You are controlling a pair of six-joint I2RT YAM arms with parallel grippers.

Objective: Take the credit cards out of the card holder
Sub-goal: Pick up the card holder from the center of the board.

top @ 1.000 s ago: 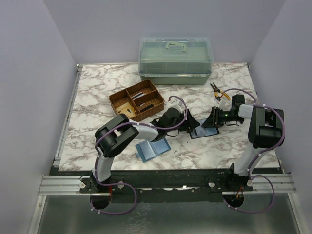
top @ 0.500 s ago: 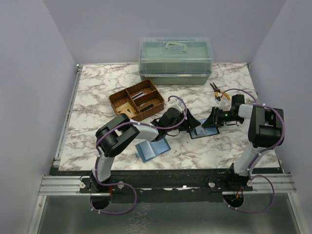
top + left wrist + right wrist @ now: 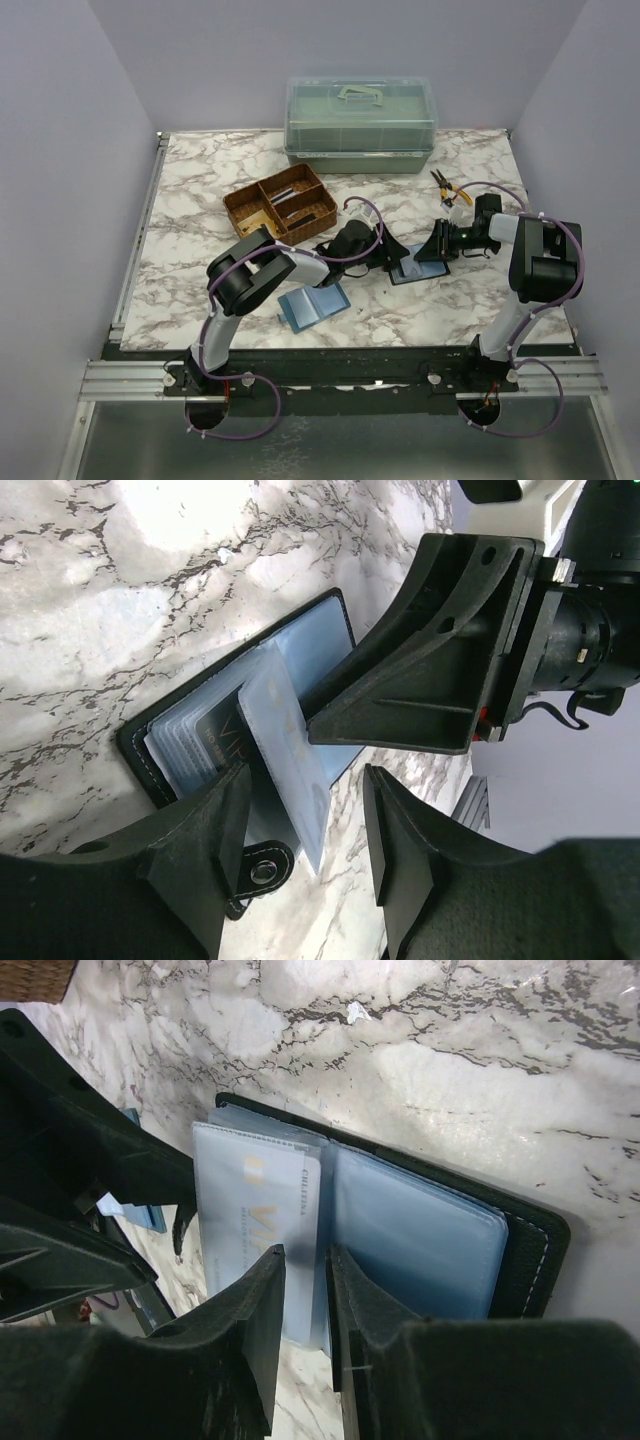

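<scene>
The black card holder (image 3: 413, 268) lies open on the marble table between the two grippers, blue-grey sleeves up (image 3: 420, 1240). A pale card marked "VIP" (image 3: 285, 770) in a clear sleeve sticks out of it (image 3: 255, 1220). My right gripper (image 3: 305, 1300) is nearly closed, pinching the edge of that sleeve; it also shows in the top view (image 3: 437, 247) and the left wrist view (image 3: 420, 685). My left gripper (image 3: 305, 850) is open, its jaws either side of the card's free end without touching it; in the top view (image 3: 388, 258) it sits just left of the holder. The holder's snap tab (image 3: 262, 865) lies by the left finger.
A light-blue flat folder (image 3: 313, 305) lies near the left arm. A brown wicker tray (image 3: 280, 207) with compartments stands behind it. A green lidded box (image 3: 360, 125) is at the back. Yellow-handled pliers (image 3: 450, 190) lie behind the right gripper.
My left arm's elbow has shifted slightly right and away from the near edge. The right arm and the card holder have stayed put.
</scene>
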